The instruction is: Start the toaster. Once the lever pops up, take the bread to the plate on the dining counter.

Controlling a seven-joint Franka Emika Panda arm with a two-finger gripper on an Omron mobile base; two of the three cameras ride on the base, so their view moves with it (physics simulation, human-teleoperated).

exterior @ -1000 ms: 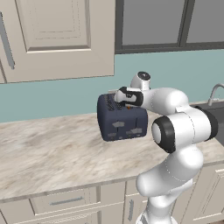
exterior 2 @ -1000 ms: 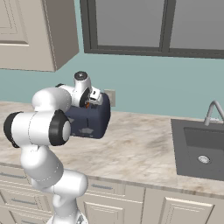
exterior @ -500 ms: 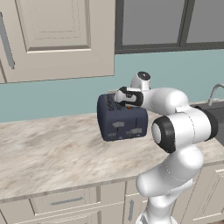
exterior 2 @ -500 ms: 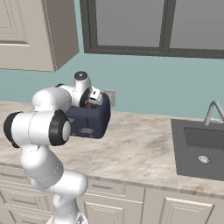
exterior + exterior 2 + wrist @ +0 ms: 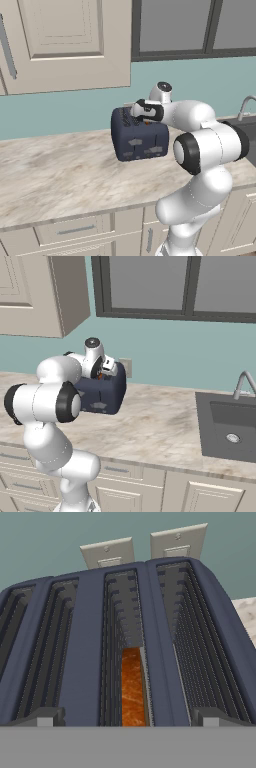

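Two wall outlets (image 5: 107, 553) behind the toaster (image 5: 139, 134).

The white arm (image 5: 200, 150) rises from the lower right of the left base view, stacks up through a bulky elbow with a dark joint ring in the right middle of the frame, then folds back toward the centre, its forearm reaching left and slightly upward. In the right base view the same arm (image 5: 47, 406) climbs from the lower left and bends toward the upper middle. The wrist is turned so the hand points downward. The gripper (image 5: 136, 111) sits just right of centre in the left base view; in the hand view its two dark fingertips (image 5: 44, 718) stand far apart at the bottom corners, apparently gripping nothing.
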